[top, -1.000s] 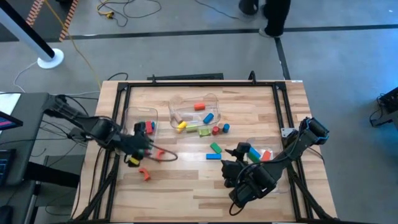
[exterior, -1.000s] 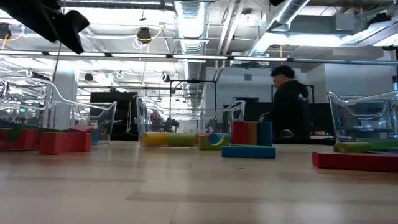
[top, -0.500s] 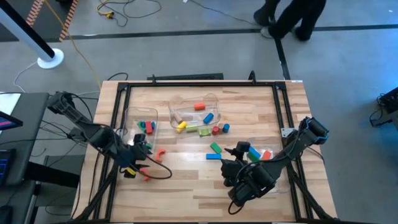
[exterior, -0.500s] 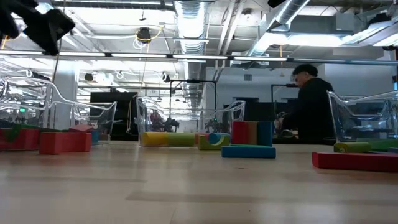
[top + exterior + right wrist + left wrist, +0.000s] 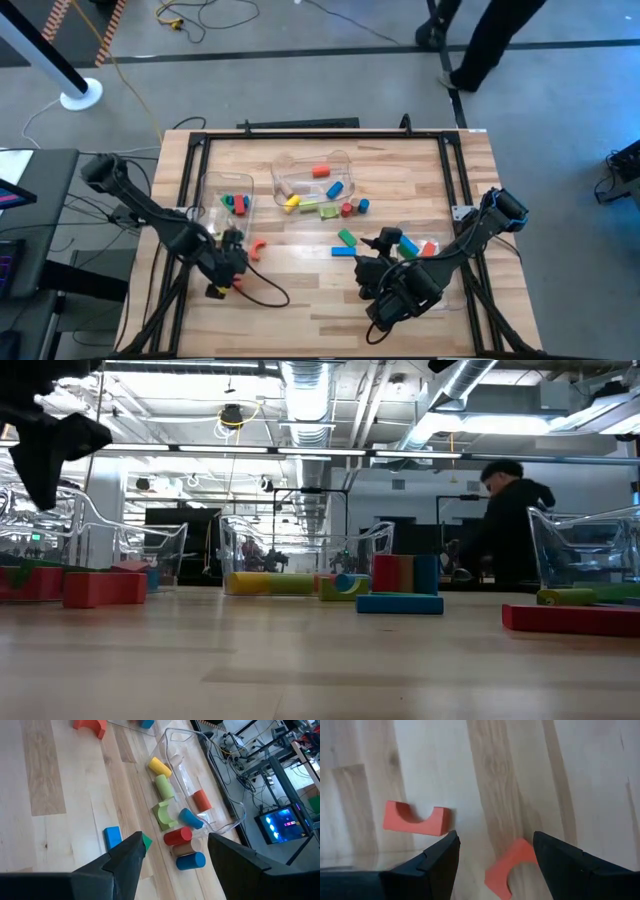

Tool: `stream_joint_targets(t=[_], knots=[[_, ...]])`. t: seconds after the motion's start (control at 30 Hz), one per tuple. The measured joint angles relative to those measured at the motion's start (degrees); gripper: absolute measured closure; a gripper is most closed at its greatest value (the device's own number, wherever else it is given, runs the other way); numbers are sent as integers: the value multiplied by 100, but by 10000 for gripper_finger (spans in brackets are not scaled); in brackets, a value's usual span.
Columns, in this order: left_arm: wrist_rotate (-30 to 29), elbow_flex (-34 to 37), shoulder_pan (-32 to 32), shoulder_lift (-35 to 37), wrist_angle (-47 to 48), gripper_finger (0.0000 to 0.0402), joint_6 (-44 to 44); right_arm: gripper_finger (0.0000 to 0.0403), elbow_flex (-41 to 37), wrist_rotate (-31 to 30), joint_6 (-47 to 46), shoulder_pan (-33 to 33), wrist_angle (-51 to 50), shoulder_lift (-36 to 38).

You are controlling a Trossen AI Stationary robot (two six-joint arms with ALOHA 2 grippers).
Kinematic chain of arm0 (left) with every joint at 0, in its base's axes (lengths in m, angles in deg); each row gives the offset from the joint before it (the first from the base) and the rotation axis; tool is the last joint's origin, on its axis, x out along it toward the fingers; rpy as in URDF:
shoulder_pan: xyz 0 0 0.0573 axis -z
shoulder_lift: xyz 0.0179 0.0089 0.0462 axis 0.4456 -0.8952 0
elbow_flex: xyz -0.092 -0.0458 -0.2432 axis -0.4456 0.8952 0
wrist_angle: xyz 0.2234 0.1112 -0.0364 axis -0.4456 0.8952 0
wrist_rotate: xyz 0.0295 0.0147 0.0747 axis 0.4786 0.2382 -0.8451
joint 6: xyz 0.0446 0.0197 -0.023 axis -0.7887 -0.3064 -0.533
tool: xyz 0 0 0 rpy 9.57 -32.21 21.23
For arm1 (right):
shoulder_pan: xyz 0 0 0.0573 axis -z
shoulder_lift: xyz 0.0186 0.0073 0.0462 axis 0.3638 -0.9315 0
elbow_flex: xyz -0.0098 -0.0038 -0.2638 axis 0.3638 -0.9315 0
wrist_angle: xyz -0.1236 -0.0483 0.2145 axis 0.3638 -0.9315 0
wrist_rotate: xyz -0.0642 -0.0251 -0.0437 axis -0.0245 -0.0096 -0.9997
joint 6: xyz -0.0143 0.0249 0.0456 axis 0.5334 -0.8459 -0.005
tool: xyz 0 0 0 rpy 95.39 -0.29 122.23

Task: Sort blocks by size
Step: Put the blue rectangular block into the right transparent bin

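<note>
1. The blocks are small painted toy pieces: bars, cylinders and arches in red, orange, yellow, green and blue.
2. Most lie around the middle of the table [image 5: 420,165]: a yellow cylinder [image 5: 159,766], a green cylinder [image 5: 163,786], a green arch [image 5: 164,815], a blue cylinder [image 5: 190,861] and a red cylinder [image 5: 177,836], with a flat blue bar [image 5: 343,251] nearer the front.
3. Two orange arches lie on bare wood at the left front; one orange arch [image 5: 416,818] lies on its side, and the other orange arch [image 5: 509,867] rests on the table well below the left gripper's fingers.
4. The left gripper [image 5: 226,272] hangs over those arches, fingers spread wide and holding nothing.
5. The right gripper [image 5: 372,268] is at the front right, its fingers also wide apart and empty.
6. No brand, label or readable writing shows on the blocks or bins.
7. A clear bin [image 5: 311,182] in the middle holds an orange block [image 5: 320,171] and a blue one; a second clear bin [image 5: 225,195] to the left holds several coloured pieces.
8. A black cable [image 5: 262,295] loops across the wood by the left gripper.
9. A person in dark clothes [image 5: 506,525] stands beyond the table, and a lit screen [image 5: 280,822] shows off to the side.
</note>
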Motion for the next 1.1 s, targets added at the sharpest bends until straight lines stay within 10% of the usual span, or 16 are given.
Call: stream_joint_targets(t=[0.8,1.1], knots=[[-672,0,-1058,-1978,-4168,155,-2012,148,0,250,-478,-284,-291,-2],[21,0,-2088,-2859,-5698,155,-1980,148,-25,257,-1025,-650,-396,-2]])
